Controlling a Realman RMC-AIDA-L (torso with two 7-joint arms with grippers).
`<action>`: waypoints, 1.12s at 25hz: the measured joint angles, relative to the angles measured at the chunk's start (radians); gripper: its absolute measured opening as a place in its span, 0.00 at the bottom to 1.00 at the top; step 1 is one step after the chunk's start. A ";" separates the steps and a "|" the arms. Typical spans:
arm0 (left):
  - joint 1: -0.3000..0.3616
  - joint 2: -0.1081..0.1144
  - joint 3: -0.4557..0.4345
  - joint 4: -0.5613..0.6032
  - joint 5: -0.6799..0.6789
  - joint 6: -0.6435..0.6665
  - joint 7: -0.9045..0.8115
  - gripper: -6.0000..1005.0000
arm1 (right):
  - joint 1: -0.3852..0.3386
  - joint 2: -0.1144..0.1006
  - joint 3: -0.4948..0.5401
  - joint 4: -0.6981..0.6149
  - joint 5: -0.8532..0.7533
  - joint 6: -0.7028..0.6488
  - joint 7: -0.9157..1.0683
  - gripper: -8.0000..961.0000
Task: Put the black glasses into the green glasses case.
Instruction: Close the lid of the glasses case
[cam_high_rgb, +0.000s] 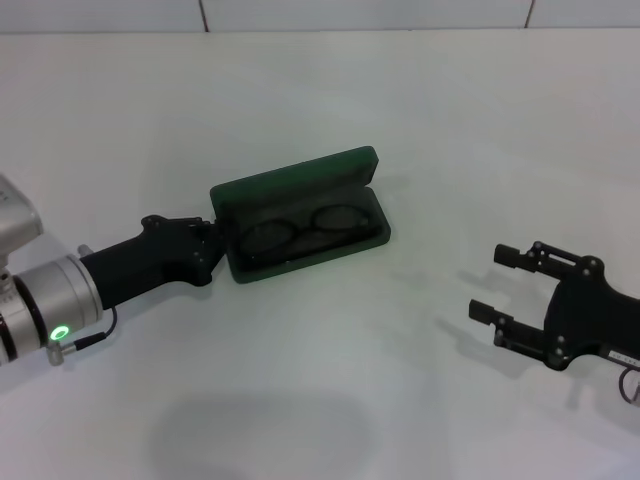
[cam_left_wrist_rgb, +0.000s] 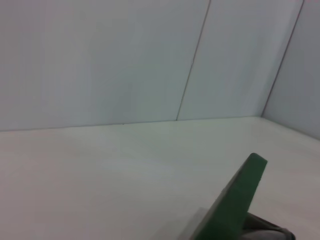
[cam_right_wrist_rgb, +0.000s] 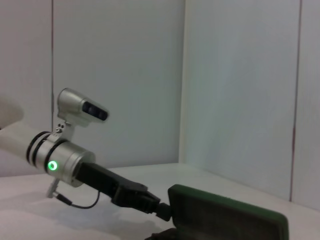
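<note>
The green glasses case (cam_high_rgb: 295, 185) lies open in the middle of the table, its lid raised toward the far side. The black glasses (cam_high_rgb: 300, 232) rest inside on the dark lining, lenses side by side. My left gripper (cam_high_rgb: 214, 245) is at the case's left end, touching it. The left wrist view shows only an edge of the green glasses case (cam_left_wrist_rgb: 240, 200). In the right wrist view the left gripper (cam_right_wrist_rgb: 161, 210) meets the green glasses case (cam_right_wrist_rgb: 230, 220) from the side. My right gripper (cam_high_rgb: 498, 284) hovers open to the right of the case, well apart from it, holding nothing.
The white table (cam_high_rgb: 320, 400) runs back to a pale panelled wall (cam_high_rgb: 300, 12). Nothing else stands on it besides the case and my two arms.
</note>
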 joint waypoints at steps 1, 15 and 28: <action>-0.002 0.001 0.000 -0.001 0.001 -0.006 0.000 0.08 | 0.001 0.000 -0.001 0.002 -0.002 0.000 0.000 0.68; -0.012 0.005 -0.004 0.004 -0.003 -0.046 0.003 0.08 | 0.005 0.003 0.000 0.010 -0.005 0.001 0.001 0.68; -0.069 0.005 -0.059 0.018 -0.010 -0.126 0.028 0.08 | 0.005 0.004 0.000 0.009 -0.005 -0.002 0.002 0.68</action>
